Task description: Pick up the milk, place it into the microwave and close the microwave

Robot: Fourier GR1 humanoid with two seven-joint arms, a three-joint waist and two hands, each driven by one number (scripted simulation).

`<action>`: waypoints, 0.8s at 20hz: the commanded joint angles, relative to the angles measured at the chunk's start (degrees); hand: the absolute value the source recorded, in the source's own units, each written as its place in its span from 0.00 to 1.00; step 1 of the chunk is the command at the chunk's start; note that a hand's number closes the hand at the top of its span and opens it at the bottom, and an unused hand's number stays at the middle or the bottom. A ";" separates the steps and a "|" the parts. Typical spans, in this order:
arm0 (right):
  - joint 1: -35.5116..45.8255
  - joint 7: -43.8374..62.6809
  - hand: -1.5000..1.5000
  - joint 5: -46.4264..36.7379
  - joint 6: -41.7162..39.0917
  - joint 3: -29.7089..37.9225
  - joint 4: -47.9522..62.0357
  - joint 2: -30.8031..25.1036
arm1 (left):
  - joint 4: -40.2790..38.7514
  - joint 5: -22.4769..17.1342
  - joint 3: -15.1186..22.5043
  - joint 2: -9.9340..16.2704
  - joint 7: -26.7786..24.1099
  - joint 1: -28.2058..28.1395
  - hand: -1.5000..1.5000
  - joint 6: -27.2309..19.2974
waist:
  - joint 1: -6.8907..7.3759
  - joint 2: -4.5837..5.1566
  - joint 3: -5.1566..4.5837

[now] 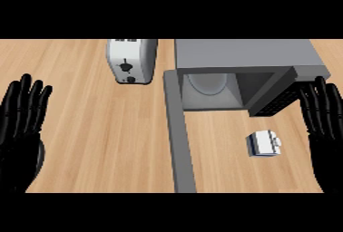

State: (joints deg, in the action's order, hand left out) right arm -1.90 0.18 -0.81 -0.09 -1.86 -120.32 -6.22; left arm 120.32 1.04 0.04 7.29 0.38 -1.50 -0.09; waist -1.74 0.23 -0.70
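The milk [264,143] is a small white carton standing on the wooden counter, in front of the microwave and to the right of its door. The grey microwave [244,56] sits at the back right with its cavity showing a round turntable [206,83]. Its door [179,136] is swung wide open and runs toward the view's lower edge. My right hand [327,131] is at the right edge, open with fingers up, a little right of the milk and apart from it. My left hand [21,122] rests open at the left edge, far from the milk.
A silver toaster [131,60] stands at the back, just left of the microwave. The open door splits the counter [100,136] into a left stretch and a right stretch where the milk stands.
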 commanded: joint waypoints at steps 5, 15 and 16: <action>-12.73 -3.49 0.00 0.68 0.09 6.73 -7.36 -0.91 | 0.82 -0.79 0.97 -3.22 0.88 -1.60 0.00 -1.14 | 1.15 -0.38 0.72; -19.79 -3.18 0.00 2.69 -2.29 4.73 -4.98 3.25 | -1.40 -14.18 1.87 -7.25 -6.80 -14.79 0.00 0.40 | 1.77 -0.31 0.68; -19.31 -3.49 0.00 6.63 -4.35 8.96 -3.04 1.11 | 3.30 -11.73 6.99 -7.26 -4.77 -16.98 0.00 -4.13 | 1.80 -0.34 0.71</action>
State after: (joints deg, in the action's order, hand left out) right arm -19.91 -1.97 3.93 -2.91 4.71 -125.91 -5.03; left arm 121.44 -10.71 2.68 0.56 -1.62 -13.05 -2.25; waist -0.16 -0.12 -0.02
